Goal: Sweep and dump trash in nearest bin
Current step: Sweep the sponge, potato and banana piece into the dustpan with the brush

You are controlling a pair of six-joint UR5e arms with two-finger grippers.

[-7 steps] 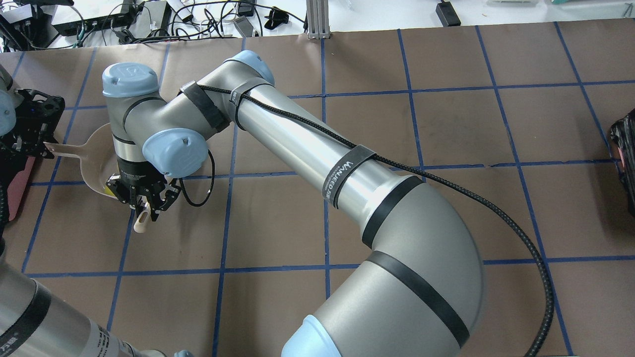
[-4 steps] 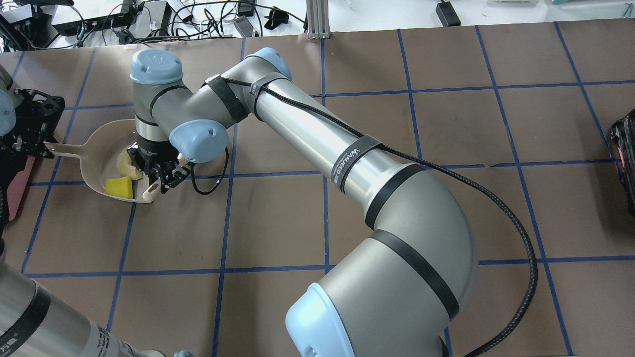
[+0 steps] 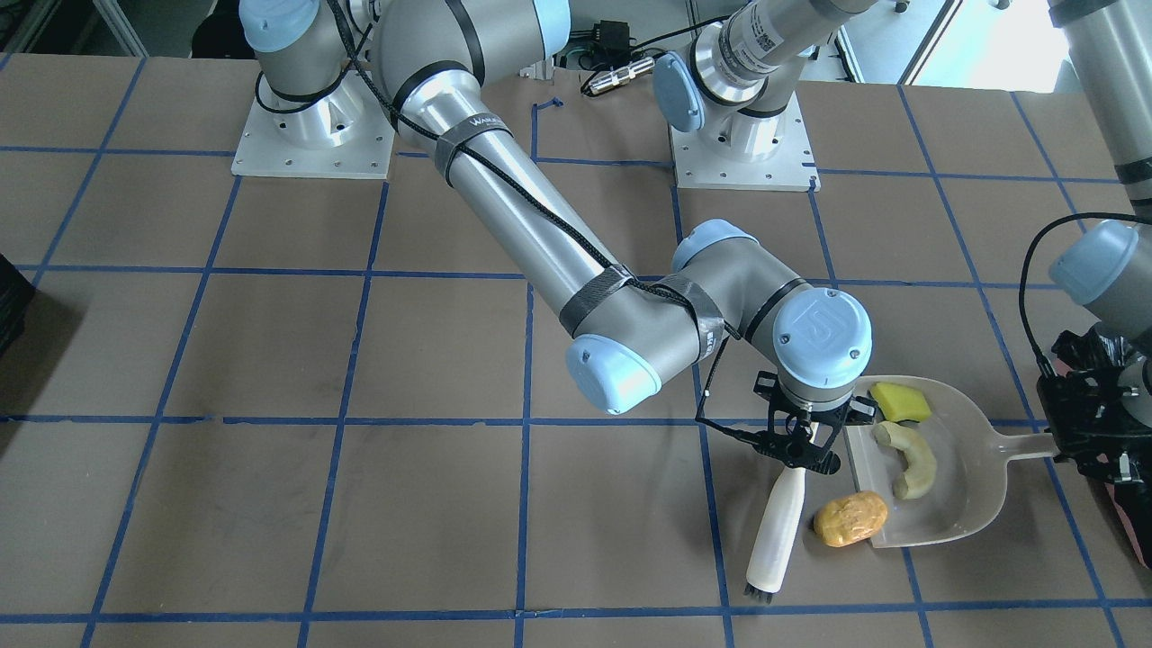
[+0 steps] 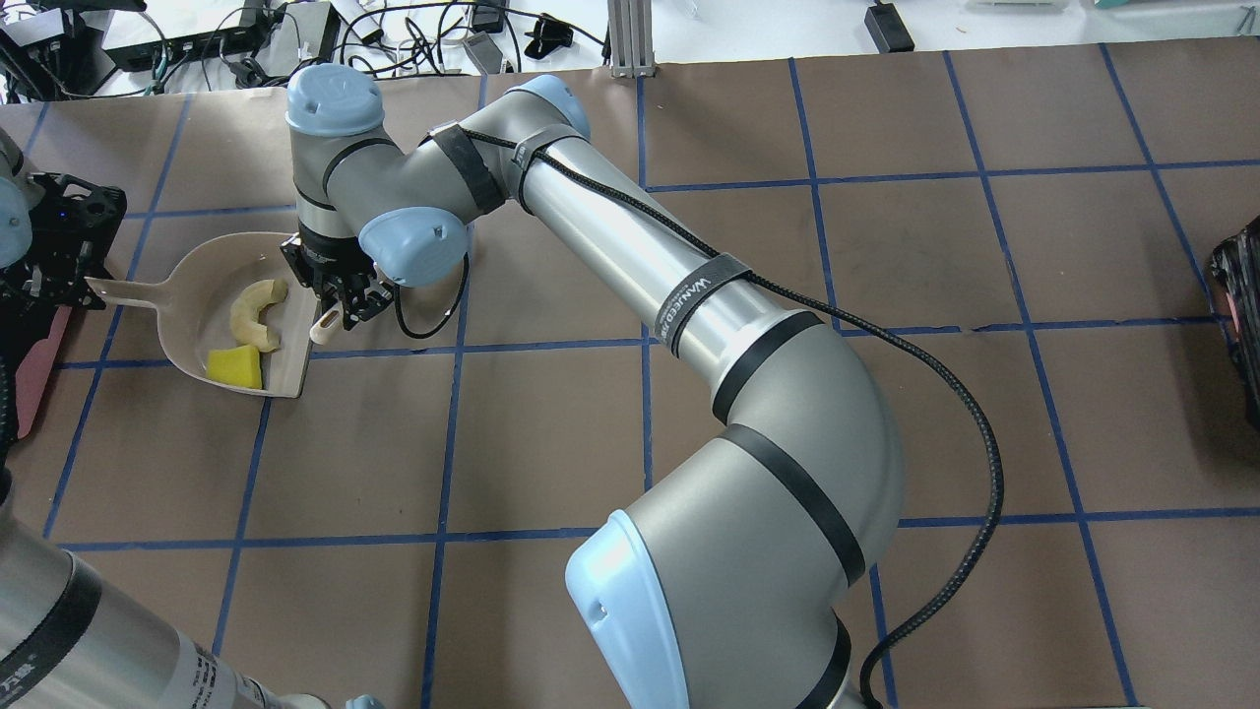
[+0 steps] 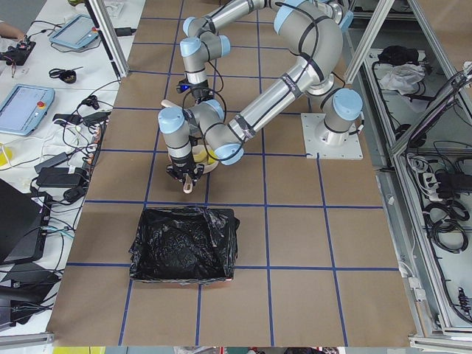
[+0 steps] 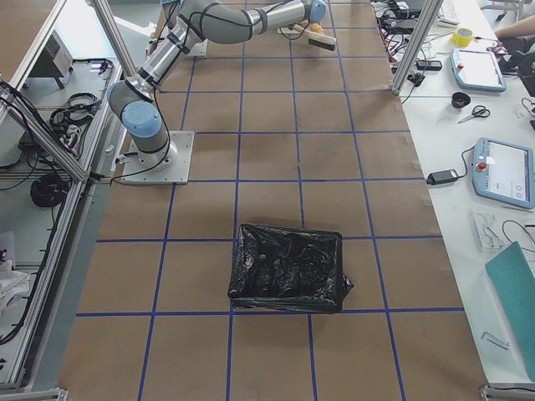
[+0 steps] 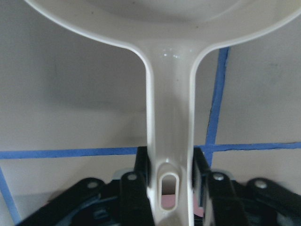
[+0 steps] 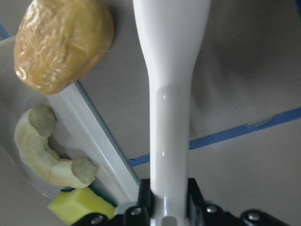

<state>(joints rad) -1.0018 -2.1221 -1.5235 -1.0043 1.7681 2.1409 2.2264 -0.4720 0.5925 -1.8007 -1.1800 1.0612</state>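
Right end effector (image 3: 804,448) clamps a smooth white plastic brush (image 3: 776,531) — left end effector (image 7: 170,181) clamps the flat handle of a glossy beige dustpan (image 3: 970,468).

- I've watched my right gripper (image 4: 344,303) travel away from the robot in the overhead view, from the near corner of the dustpan (image 4: 192,281) up along its open mouth.
- The brush (image 4: 327,321) it grips has gone with it.
- The melon-like slice (image 4: 254,313) and yellow wedge (image 4: 236,367), mostly hidden under the wrist a second ago, now show in full inside the pan.
- That arm's elbow (image 4: 787,443) has folded in closer.
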